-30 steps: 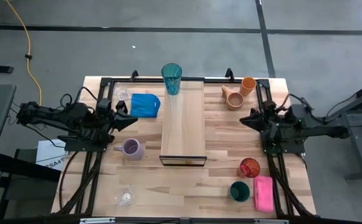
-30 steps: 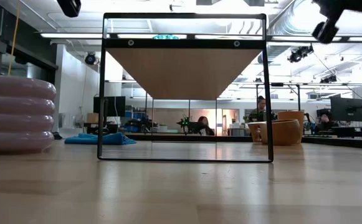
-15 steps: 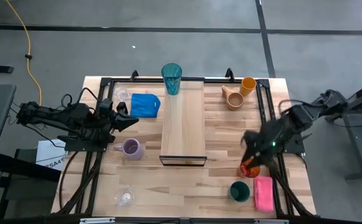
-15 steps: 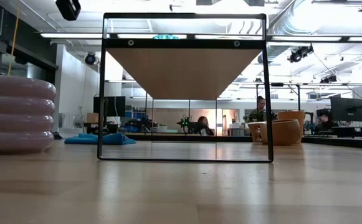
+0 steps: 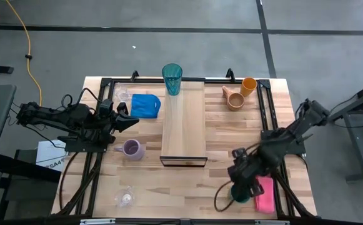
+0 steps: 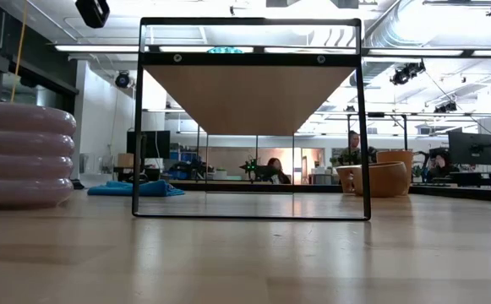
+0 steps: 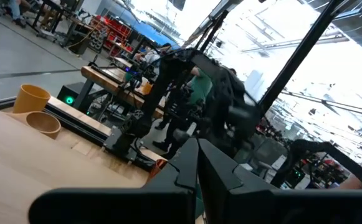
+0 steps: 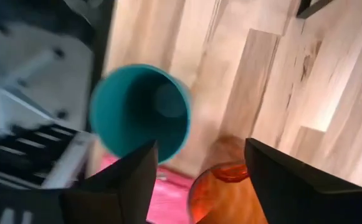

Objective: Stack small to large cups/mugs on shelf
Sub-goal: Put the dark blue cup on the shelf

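Observation:
The shelf (image 5: 183,122) lies lengthwise in the table's middle, and the teal tumbler (image 5: 172,78) stands on its far end. Far right are the tan mug (image 5: 233,98) and orange cup (image 5: 248,85). The lavender mug (image 5: 131,149) stands left of the shelf. One clear glass (image 5: 126,197) is near left, another (image 5: 122,94) far left. My right gripper (image 8: 199,180) hangs open, pointing down over the red cup (image 8: 221,186) and dark green cup (image 8: 140,112) at the near right, touching neither. My left gripper (image 5: 129,122) waits shut at the left, above the table.
A pink sponge (image 5: 265,194) lies right of the dark green cup (image 5: 237,195). A blue cloth (image 5: 145,104) lies far left of the shelf. Black frame rails run along the table's left and right sides. In the low view the shelf's black frame (image 6: 249,118) stands mid-table.
My right gripper has swung from its place at the table's right side toward the near edge and has tipped from about level to pointing down. It now hangs over the red and dark green cups. No cup has moved.

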You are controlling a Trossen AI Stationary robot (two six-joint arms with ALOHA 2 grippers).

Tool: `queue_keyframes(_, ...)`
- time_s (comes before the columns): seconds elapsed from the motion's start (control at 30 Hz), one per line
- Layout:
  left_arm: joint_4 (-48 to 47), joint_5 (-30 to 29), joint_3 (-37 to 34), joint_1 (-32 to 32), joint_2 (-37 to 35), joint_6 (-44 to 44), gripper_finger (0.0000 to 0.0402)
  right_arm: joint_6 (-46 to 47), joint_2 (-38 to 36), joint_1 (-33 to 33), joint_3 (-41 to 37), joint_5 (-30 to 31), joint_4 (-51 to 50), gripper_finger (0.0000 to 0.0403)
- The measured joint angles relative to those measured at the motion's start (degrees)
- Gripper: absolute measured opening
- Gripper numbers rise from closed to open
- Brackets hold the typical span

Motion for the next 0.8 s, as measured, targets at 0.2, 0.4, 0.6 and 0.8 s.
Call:
queue_keyframes(0.2,0.0,0.0,0.0,0.0,0.0,0.0,0.0000,-3.3,6.0,2.2,0.0,2.5,0.1,0.0246)
queue_keyframes(0.4,0.0,0.0,0.0,0.0,0.0,0.1,0.0000,-3.1,9.9,4.1,-0.6,2.5,2.1,0.0245)
queue_keyframes(0.6,0.0,0.0,0.0,0.0,0.0,0.1,0.0000,-1.8,12.1,5.4,-1.9,4.2,3.9,0.0232)
queue_keyframes(0.8,0.0,0.0,0.0,0.0,0.0,0.3,0.0000,-0.6,13.7,5.6,-1.9,4.5,4.3,0.0169)
